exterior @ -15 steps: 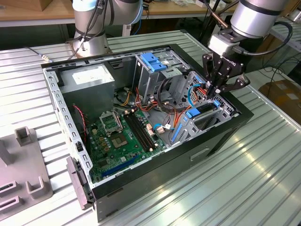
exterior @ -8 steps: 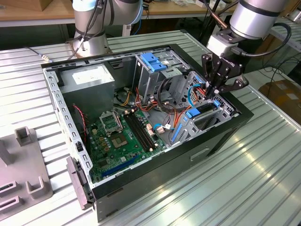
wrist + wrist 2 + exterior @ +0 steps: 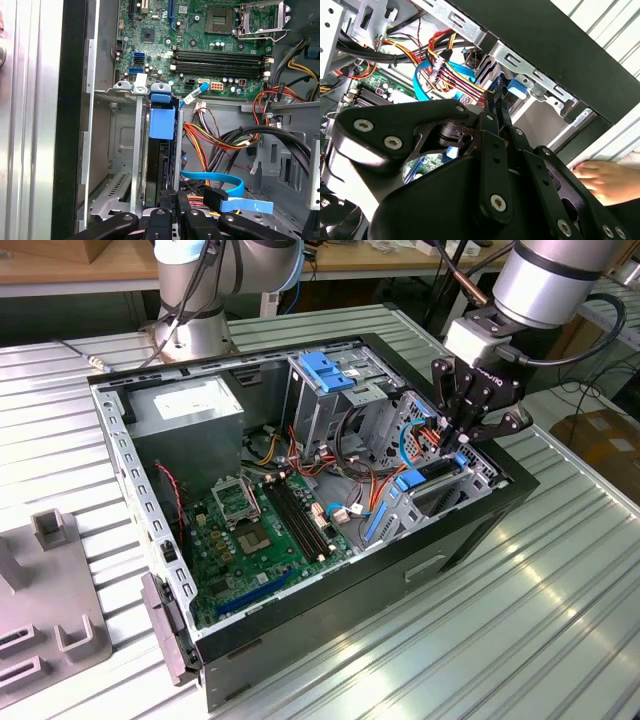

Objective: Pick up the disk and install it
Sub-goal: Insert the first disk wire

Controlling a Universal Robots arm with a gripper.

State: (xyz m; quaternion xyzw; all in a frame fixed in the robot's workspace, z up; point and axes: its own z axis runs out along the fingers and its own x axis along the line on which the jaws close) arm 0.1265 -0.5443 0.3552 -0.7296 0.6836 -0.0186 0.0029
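One disk (image 3: 161,125), standing on edge in the drive bay (image 3: 131,150) at the exterior view's right of the open computer case (image 3: 470,540), has the clenched, empty gripper (image 3: 461,440) at its end, so pressing straight down along the bay rails seems wisest.

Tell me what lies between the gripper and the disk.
Nothing that shows: in the first wrist view the gripper sits right at the end of the disk, which stands on edge in its bay.
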